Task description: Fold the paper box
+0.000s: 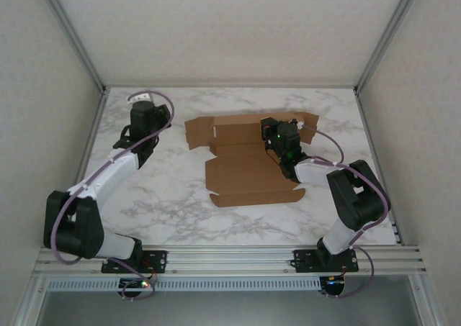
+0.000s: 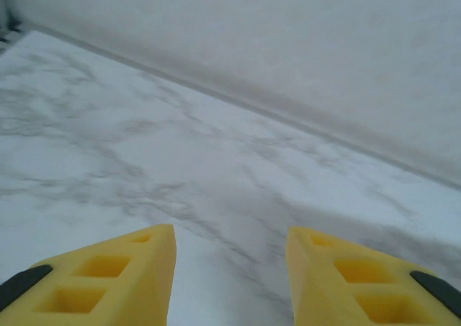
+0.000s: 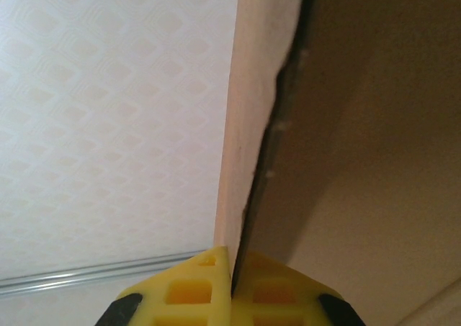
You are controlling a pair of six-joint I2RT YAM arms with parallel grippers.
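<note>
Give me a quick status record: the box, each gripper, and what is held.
paper box: brown cardboard sheet, mid-table, near panel lying flat
right gripper: shut on a cardboard edge at the box's far side
left gripper: open, nothing between its fingers
left gripper position: over the bare marble table, left of the box and apart from it

Readable text: none in any view.
paper box (image 1: 248,171): bare brown cardboard with no legible print, label or number.
table (image 1: 144,196): grey marble veining only, with no lettering.
</note>
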